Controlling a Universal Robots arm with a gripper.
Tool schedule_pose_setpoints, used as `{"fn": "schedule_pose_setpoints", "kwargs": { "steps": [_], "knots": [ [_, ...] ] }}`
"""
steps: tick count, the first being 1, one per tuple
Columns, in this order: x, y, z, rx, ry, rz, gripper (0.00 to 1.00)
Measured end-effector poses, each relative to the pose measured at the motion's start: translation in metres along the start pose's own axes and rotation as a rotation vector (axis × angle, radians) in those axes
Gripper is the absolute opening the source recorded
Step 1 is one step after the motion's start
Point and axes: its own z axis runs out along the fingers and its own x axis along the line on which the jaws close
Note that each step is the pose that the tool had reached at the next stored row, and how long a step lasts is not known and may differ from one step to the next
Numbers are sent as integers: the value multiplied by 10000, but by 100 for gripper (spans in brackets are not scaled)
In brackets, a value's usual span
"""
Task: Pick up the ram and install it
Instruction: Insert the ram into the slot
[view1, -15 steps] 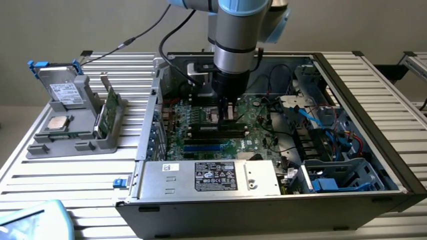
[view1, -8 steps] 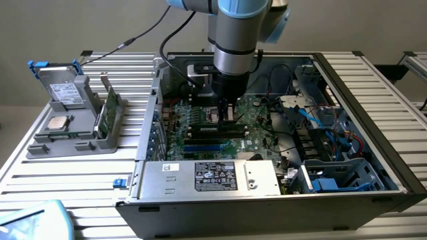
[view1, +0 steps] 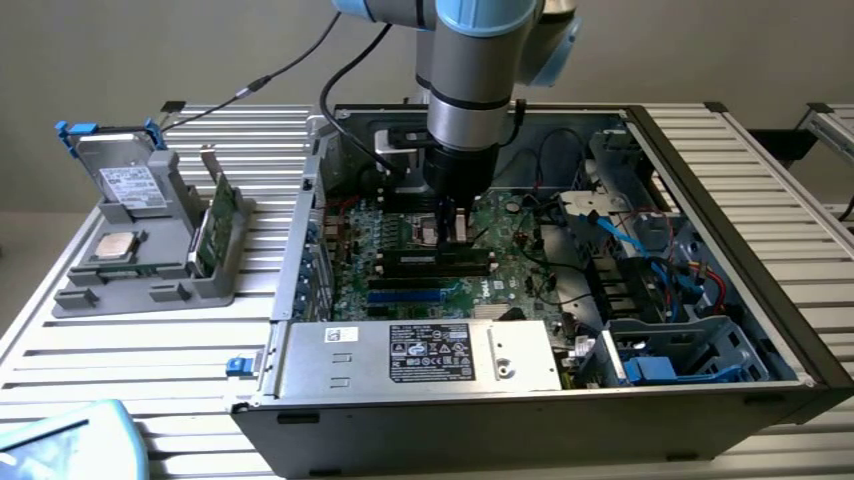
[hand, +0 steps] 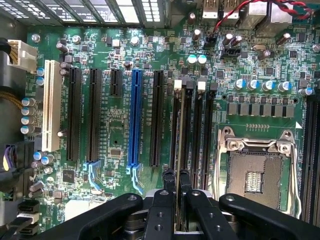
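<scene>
In the exterior view we see the arm reaching straight down into the open computer case (view1: 787, 330), which lies on its side on the slatted counter (view1: 134, 370), with the tool (view1: 450, 235) low over the motherboard (view1: 514, 245), above the black memory slots. From there we cannot make out what sits between its fingers. The wrist view settles that: the two fingers (hand: 169, 182) are drawn close together and pinch the ram (hand: 181, 135), which we see edge-on as a thin strip running along a black memory slot with a white latch at its far end. That slot lies between the long black expansion slots and the empty processor socket (hand: 255, 175); a blue slot (hand: 134, 120) and a white slot (hand: 50, 105) lie further off. We cannot tell whether the stick is pressed fully home. The exterior view adds the grey holder (view1: 147, 275) on the counter towards that view's left, carrying a hard drive (view1: 127, 185), a square silver processor chip (view1: 118, 245) and a green card with a metal bracket (view1: 220, 215), and the power supply (view1: 427, 355) at the case's near edge.
</scene>
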Motion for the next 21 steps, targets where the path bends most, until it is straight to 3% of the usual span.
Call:
{"fn": "schedule_pose_setpoints", "kwargs": {
  "steps": [6,14,21],
  "knots": [
    [-1,-4,7,1,6,-2,15],
    [0,-5,16,-9,119,-4,15],
    [-3,-5,24,-9,144,-2,15]
  ]
}}
